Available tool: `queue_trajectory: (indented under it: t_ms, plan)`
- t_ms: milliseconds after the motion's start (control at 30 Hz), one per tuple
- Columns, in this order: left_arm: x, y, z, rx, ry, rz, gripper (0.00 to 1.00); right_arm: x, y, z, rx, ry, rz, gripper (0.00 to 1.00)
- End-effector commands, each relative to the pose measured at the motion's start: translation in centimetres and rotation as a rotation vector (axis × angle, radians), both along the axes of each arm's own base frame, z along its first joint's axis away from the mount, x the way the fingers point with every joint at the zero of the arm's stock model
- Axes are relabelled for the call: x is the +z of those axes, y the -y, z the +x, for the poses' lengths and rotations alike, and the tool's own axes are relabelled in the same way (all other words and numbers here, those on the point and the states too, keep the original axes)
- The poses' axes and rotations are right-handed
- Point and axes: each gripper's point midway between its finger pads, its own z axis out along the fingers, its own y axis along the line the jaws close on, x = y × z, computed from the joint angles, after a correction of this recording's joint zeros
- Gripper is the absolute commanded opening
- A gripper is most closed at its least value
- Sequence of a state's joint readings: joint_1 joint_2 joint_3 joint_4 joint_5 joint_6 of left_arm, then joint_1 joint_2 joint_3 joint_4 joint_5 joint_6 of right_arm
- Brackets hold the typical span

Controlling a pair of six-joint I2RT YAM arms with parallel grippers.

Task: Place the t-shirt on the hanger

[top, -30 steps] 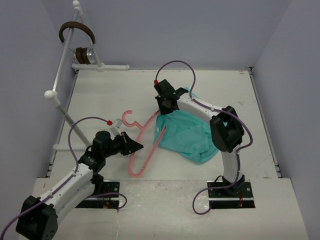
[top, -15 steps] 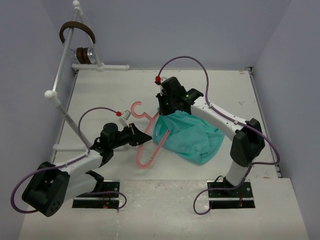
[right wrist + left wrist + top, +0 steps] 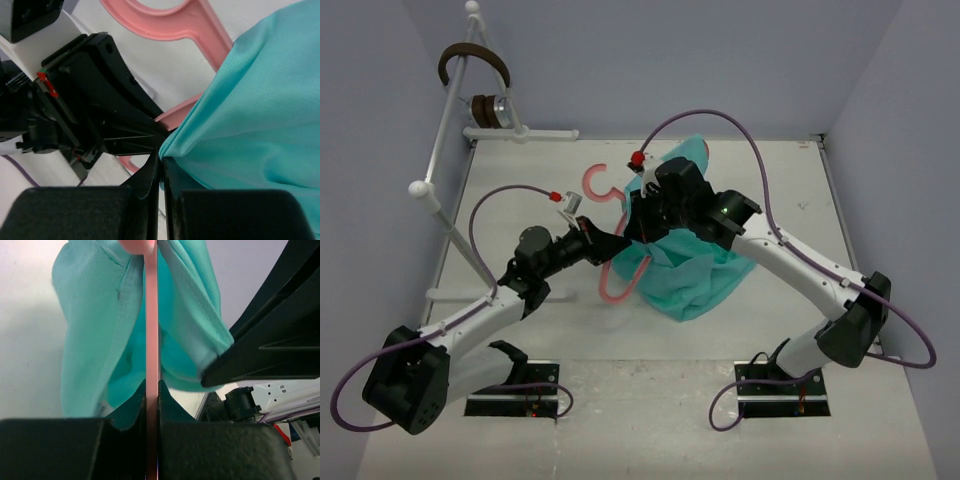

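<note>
Teal, soft t-shirt (image 3: pixel 700 285) is sagging mid-tabletop (image 3: pixel 520 195) from the closed right fingers (image 3: pixel 75 215), which are pinching a cloth edge. Left fingers (image 3: pixel 75 450) are clamping the thin, stiff pink hanger (image 3: pixel 151 315) beside it. Light and limp, the cloth is probably wanting a hold near the collar.

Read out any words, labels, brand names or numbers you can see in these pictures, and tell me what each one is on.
None: no view shows any readable text.
The t-shirt is plain teal, with no print or tag showing.
The hanger is plain pink, with no marking.
The headphones are too small to show any brand mark.
</note>
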State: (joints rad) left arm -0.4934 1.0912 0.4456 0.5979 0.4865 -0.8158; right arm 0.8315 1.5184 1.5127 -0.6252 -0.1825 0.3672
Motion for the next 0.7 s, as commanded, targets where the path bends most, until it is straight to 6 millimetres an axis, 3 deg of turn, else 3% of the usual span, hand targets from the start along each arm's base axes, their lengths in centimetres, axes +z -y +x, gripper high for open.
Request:
queue_trajectory:
  t_ms: [0, 133, 267, 467, 600, 667]
  plan:
    - [5.5, 0.3, 0.9, 0.001, 0.181, -0.009, 0.0, 3.8, -0.7, -2.1, 0.061, -0.002, 0.14, 0.0]
    - [6.2, 0.6, 0.7, -0.055, 0.243, 0.092, 0.0, 5.3, 1.4, -2.0, 0.002, 0.062, 0.137, 0.15]
    - [7.9, 0.5, 0.4, -0.083, 0.299, 0.141, 0.0, 6.5, 3.2, -2.2, -0.024, 0.098, 0.137, 0.38]
    - [10.2, 0.3, -0.2, -0.127, 0.36, 0.21, 0.0, 10.7, 9.0, -3.0, -0.079, 0.288, 0.06, 0.62]
    - [11.0, 0.3, -0.8, -0.187, 0.374, 0.273, 0.0, 13.5, 13.3, -2.9, -0.1, 0.512, -0.051, 0.76]
    - [11.5, 0.7, -1.5, -0.251, 0.411, 0.277, 0.0, 14.4, 14.6, -2.8, -0.076, 0.619, -0.097, 0.78]
